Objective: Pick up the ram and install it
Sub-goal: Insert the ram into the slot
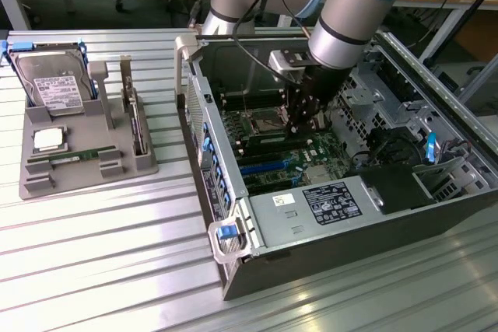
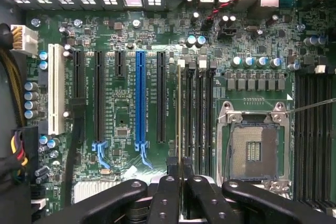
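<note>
The ram shows edge-on in the wrist view as a thin green strip. It runs in line with the outermost of the black memory slots beside the bare processor socket. My gripper is shut on the ram's near end, one finger on each face. I cannot tell whether the stick is seated in the slot or hovering just above it. In the exterior view my gripper reaches down inside the open computer case, over the motherboard.
A grey holder tray stands at the exterior view's left, outside the case. It holds a hard drive, a square silver processor and another green stick. The case's walls, drive cage and cables hem in the arm.
</note>
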Motion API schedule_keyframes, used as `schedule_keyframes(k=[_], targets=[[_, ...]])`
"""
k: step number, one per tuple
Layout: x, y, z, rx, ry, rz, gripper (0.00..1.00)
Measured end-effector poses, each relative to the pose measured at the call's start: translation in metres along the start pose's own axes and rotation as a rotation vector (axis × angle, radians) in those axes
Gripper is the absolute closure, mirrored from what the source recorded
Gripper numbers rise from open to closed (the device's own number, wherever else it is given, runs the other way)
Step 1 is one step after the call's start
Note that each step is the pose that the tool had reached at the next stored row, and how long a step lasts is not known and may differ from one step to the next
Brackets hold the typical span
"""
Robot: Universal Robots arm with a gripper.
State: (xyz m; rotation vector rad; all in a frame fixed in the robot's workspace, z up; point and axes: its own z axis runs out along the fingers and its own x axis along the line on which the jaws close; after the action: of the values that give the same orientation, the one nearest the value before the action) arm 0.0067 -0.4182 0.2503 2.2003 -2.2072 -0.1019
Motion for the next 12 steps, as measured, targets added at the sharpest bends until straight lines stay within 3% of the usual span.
schedule_keyframes(k=[3, 12], targets=[[-0.0044, -0.0001, 0.0022, 0.0000, 0.0015, 0.000, 0.88], [-0.0041, -0.0005, 0.0101, 0.0000, 0.0023, 0.001, 0.88]])
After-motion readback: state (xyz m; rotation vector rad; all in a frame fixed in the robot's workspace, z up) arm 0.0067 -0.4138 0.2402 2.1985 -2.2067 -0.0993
